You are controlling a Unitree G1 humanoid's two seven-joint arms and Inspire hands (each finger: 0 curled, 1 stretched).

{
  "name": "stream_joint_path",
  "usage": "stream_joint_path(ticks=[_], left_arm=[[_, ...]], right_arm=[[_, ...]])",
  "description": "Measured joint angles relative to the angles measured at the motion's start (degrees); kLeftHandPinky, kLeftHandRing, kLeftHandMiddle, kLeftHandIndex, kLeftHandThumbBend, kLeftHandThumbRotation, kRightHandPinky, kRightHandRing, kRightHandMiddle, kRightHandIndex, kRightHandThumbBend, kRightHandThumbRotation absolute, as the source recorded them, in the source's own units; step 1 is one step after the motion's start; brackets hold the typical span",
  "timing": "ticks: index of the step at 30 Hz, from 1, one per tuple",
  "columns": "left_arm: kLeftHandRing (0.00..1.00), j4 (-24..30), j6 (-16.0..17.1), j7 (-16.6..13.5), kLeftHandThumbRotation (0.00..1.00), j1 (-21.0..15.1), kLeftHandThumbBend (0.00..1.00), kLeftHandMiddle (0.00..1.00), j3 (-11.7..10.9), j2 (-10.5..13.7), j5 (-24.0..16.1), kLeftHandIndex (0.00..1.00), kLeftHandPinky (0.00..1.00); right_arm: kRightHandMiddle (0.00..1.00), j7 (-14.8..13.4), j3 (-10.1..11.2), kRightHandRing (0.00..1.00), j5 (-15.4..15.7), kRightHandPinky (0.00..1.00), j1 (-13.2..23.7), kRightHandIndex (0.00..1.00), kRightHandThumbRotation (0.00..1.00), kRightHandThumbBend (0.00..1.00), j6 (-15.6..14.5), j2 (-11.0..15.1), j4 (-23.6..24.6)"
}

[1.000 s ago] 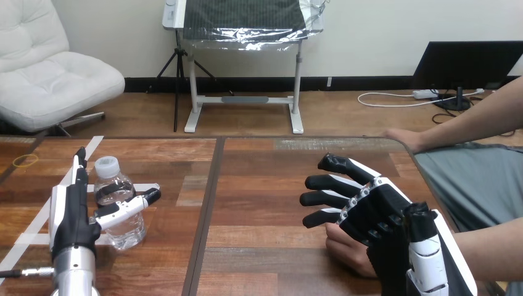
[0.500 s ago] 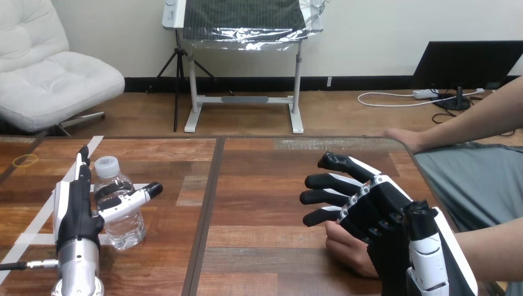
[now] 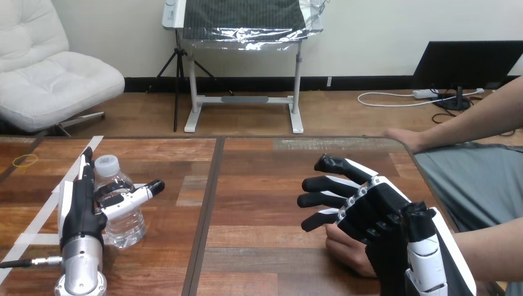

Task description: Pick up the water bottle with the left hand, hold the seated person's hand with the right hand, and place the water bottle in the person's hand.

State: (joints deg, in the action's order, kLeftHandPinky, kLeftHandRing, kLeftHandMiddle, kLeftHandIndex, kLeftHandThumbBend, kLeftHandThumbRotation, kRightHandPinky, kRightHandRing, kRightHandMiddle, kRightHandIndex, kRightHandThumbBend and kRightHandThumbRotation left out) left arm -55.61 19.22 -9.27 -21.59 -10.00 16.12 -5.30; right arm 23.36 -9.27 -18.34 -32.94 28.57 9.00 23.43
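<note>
Where the left hand stands: the left hand (image 3: 77,213) is upright on the table's left part, palm against the left side of the bottle (image 3: 126,225).
Left grip: fingers are straight beside the clear bottle and the thumb lies across its front; the bottle rests upright on the table.
Right hand: the right hand (image 3: 376,213), palm up, is over the person's hand (image 3: 348,250) near the right edge, fingers spread and barely bent, holding nothing.
Person's hand: on the table under the robot's hand; contact cannot be told.
Table: wooden (image 3: 265,179), 1 seam down the middle, white tape strips (image 3: 43,213) beside the bottle, 1 yellow rubber band (image 3: 24,160) at far left.
</note>
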Motion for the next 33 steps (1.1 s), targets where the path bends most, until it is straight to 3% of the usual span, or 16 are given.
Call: stream_joint_path(ticks=[33], left_arm=[[0.93, -4.42, -0.24, -0.19, 0.16, -2.88, 1.00, 0.94, -0.18, -0.49, 2.80, 0.97, 0.86]], right_arm=[[0.73, -0.02, -0.04, 0.68, 0.00, 0.52, -0.02, 0.78, 1.00, 0.49, 0.58, -0.06, 0.00]])
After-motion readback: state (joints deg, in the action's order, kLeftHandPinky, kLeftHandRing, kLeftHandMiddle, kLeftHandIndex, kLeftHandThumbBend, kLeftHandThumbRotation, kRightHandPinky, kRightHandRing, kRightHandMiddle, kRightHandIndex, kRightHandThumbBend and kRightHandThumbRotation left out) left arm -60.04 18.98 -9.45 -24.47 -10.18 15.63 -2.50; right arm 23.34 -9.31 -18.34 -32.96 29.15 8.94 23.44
